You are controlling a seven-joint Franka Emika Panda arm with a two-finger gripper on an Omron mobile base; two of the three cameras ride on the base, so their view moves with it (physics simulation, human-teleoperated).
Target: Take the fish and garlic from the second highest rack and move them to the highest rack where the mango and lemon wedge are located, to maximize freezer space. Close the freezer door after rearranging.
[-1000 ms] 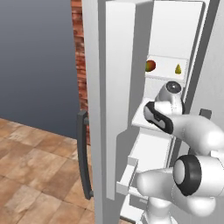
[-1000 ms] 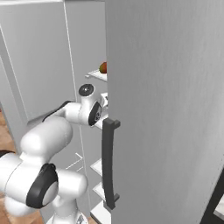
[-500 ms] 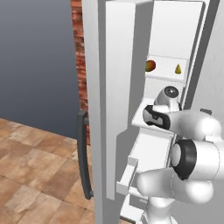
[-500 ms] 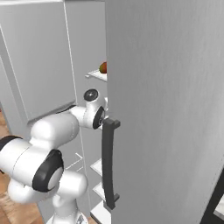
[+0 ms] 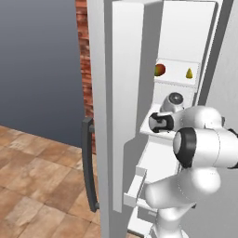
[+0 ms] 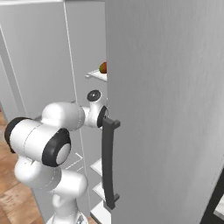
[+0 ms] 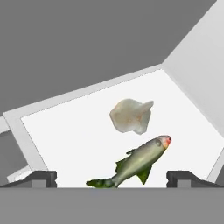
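In the hand view my gripper is open, its two dark fingertips spread wide on either side of the fish. The fish is silvery-green with a reddish head and lies on the second highest rack. The whitish garlic rests just beyond it on the same slab. From the left base view my gripper reaches into the freezer at that rack's level. Above it, the mango and the lemon wedge sit on the highest rack. The mango also peeks out in the right base view.
The freezer door stands open at the left, its dark bar handle facing outward. A closed grey door with a dark handle borders the freezer on the right. The freezer's side walls close in around the rack.
The arm's elbow has swung up and away from the cameras, and the hand has settled slightly lower and leftward at the rack. The jaws stay open.
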